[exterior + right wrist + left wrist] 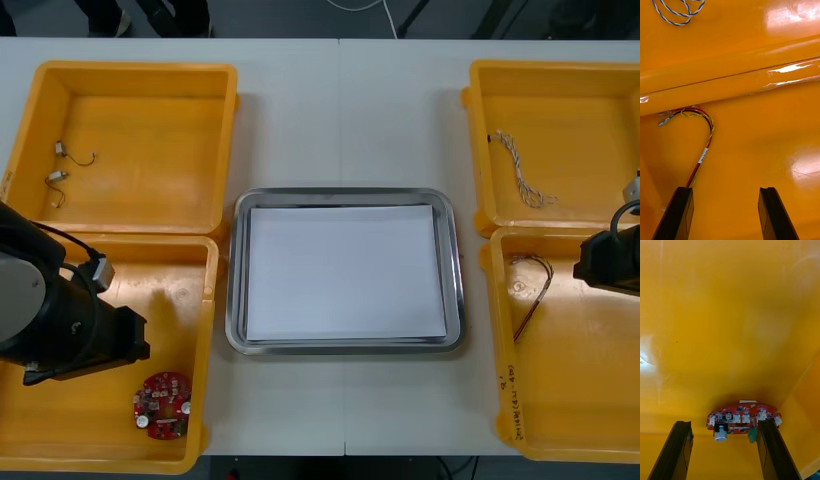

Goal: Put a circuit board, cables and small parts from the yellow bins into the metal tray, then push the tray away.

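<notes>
A round red circuit board (pixel 163 403) lies in the near-left yellow bin (pixel 190 265). My left arm (pixel 70 320) hangs over that bin, just beside the board. In the left wrist view my left gripper (pixel 724 452) is open, with the circuit board (pixel 741 420) just beyond its fingertips and nearer one finger (pixel 773 450). My right gripper (pixel 725 213) is open over the near-right bin (pixel 600 420). A red and yellow cable (pixel 703 150) lies by one of its fingers (pixel 677 213). The metal tray (pixel 455 255), white inside, sits mid-table.
The far-left bin (pixel 140 70) holds two small metal parts (pixel 60 150) with wire tails. A twisted blue and white cable (pixel 520 170) lies in the far-right bin (pixel 550 70). Bare table surrounds the tray on all sides.
</notes>
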Controlling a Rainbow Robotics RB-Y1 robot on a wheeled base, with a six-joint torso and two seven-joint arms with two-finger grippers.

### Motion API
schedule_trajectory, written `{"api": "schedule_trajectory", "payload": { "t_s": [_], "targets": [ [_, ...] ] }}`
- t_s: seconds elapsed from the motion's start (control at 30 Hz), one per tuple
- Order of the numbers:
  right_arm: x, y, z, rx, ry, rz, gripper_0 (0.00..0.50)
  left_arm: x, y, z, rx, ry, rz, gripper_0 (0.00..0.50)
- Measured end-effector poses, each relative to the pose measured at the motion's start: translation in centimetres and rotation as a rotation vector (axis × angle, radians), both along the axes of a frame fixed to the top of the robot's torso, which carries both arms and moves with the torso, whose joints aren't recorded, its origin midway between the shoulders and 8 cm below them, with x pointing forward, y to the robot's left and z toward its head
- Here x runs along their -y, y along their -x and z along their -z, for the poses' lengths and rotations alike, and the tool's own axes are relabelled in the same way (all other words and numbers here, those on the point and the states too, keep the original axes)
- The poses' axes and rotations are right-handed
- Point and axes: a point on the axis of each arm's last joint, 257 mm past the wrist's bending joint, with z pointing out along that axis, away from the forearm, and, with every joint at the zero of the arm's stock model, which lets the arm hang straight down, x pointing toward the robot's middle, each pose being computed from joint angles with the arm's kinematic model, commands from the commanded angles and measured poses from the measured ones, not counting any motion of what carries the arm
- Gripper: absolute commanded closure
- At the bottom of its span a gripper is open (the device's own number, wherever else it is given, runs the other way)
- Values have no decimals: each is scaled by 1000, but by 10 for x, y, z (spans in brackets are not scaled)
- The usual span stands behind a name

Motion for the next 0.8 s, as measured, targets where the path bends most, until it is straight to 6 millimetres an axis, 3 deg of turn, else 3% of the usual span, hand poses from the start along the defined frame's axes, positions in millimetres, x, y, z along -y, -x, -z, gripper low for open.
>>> {"api": "schedule_trajectory", "payload": {
  "t_s": [0.17, 0.47, 0.8],
  "targets": [
    [-8, -7, 14, 3, -64, 30, 0, -3, 9, 11, -48, -15, 17, 0],
    [-22, -10, 32, -13, -228, 238, 0, 2, 25, 22, -97, -4, 40, 0],
    [-22, -14, 47, -26, -292, 334, 0, 7, 44, 35, -149, 3, 56, 0]
  ]
}}
